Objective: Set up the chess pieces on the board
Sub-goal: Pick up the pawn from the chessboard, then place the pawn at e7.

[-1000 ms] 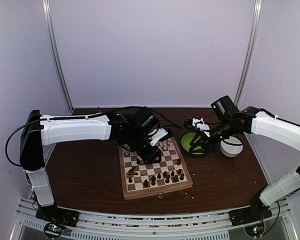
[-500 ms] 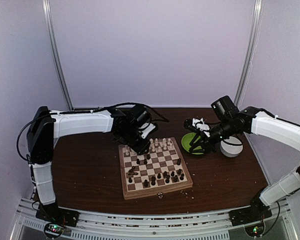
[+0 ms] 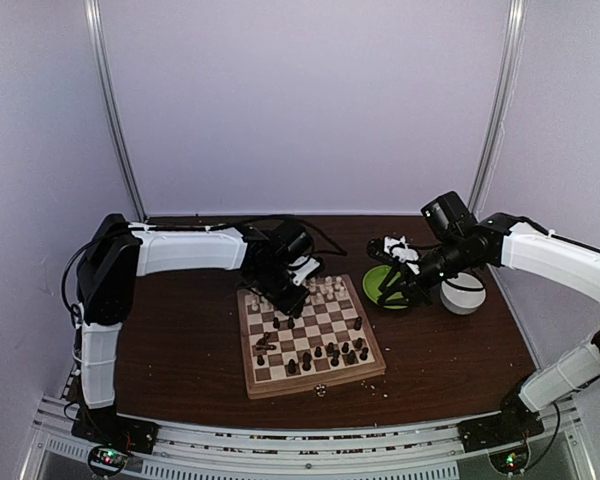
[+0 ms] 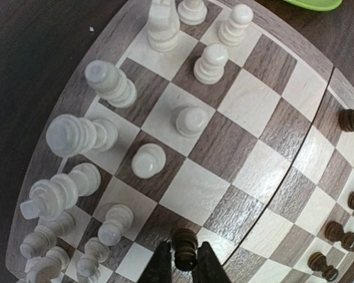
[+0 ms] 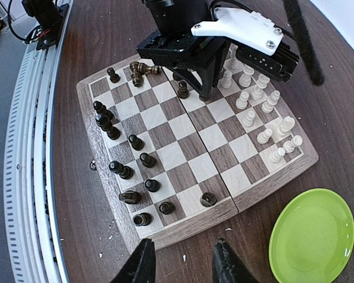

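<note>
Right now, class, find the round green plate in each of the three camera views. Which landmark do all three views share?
Top external: the green plate sits on the table just right of the far right corner of the board.
Left wrist: only a green sliver at the top edge, right of centre, beyond the board.
Right wrist: lower right corner, beside the board.
Shared landmark: the board's corner nearest the cream pieces.
</note>
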